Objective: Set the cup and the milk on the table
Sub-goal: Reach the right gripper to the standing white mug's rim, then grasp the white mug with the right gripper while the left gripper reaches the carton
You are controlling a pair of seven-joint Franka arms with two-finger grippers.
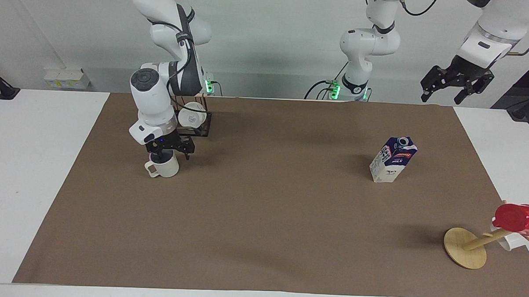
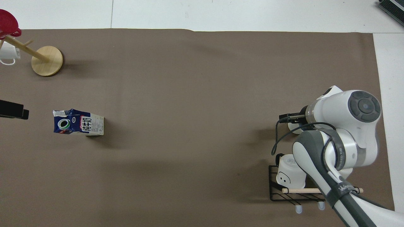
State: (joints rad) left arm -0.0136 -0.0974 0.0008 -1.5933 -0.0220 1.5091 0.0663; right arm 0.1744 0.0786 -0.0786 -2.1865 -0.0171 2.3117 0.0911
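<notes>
The off-white cup [image 1: 164, 167] stands upright on the brown mat of the table [image 1: 261, 236], near the rack at the right arm's end. My right gripper [image 1: 170, 151] hangs open just over its rim, holding nothing. In the overhead view the right arm's wrist covers most of the cup [image 2: 293, 128] and of the right gripper [image 2: 289, 118]. The milk [image 1: 392, 159] stands upright on the mat toward the left arm's end, spout on top [image 2: 79, 122]. My left gripper [image 1: 453, 84] waits open, high in the air at that end; only its tip shows from overhead [image 2: 12, 110].
A black wire rack [image 1: 202, 125] with white mugs stands next to the cup, nearer to the robots [image 2: 296, 189]. A tilted wooden mug tree [image 1: 465, 248] carries a red cup [image 1: 519, 218] and a white mug at the left arm's end, farther from the robots than the milk.
</notes>
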